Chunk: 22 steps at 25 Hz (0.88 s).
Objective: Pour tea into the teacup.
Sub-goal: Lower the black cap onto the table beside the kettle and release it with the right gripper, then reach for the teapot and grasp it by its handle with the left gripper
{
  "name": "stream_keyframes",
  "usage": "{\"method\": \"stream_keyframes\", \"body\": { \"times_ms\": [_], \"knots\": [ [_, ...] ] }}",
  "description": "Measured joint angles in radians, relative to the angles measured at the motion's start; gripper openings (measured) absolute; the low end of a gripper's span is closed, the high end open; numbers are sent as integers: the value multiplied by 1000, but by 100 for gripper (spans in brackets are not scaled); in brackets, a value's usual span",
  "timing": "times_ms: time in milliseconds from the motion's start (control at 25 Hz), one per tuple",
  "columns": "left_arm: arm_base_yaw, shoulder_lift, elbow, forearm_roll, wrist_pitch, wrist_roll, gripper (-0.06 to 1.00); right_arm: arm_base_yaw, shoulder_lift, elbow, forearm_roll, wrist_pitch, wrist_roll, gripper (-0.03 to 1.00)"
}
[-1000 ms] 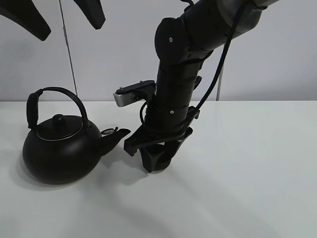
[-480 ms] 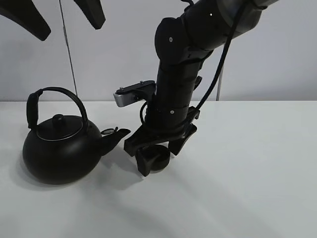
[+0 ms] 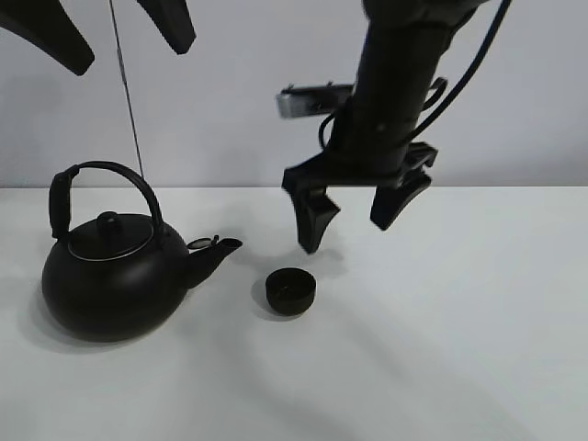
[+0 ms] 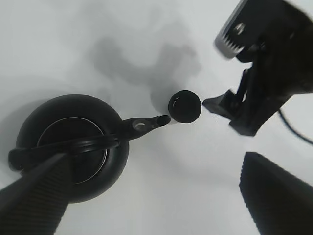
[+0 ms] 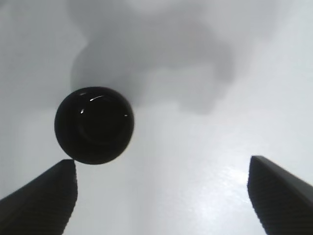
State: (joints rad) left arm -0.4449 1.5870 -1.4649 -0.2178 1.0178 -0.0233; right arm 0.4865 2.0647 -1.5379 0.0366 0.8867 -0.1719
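Note:
The small matte-black teacup [image 3: 290, 291] stands upright on the white table, just right of the kettle's spout; it also shows in the left wrist view [image 4: 185, 106] and the right wrist view [image 5: 94, 125]. The big round black kettle [image 3: 110, 276] with its arched handle sits at the left, spout toward the cup [image 4: 73, 147]. My right gripper [image 3: 354, 220] hangs open and empty above and a little right of the cup. My left gripper [image 3: 115, 37] is open, high above the kettle. No tea shows.
The white table [image 3: 459, 322] runs wide to the right and front. A thin vertical rod [image 3: 129, 101] stands behind the kettle against the grey wall.
My right gripper opened, let go of the teacup on the table, and rose up and to the right. The kettle and the left gripper have not moved.

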Motion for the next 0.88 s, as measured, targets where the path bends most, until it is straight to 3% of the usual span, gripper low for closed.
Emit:
{"method": "stream_keyframes", "body": {
  "times_ms": [360,520,880],
  "knots": [
    [0,0,0,0,-1,0,67,-250,-251,0,280,42,48,65],
    [0,0,0,0,-1,0,67,-296,-308,0,297,75,67,65],
    [0,0,0,0,-1,0,67,-299,-306,0,291,113,71,65]
  ]
}}
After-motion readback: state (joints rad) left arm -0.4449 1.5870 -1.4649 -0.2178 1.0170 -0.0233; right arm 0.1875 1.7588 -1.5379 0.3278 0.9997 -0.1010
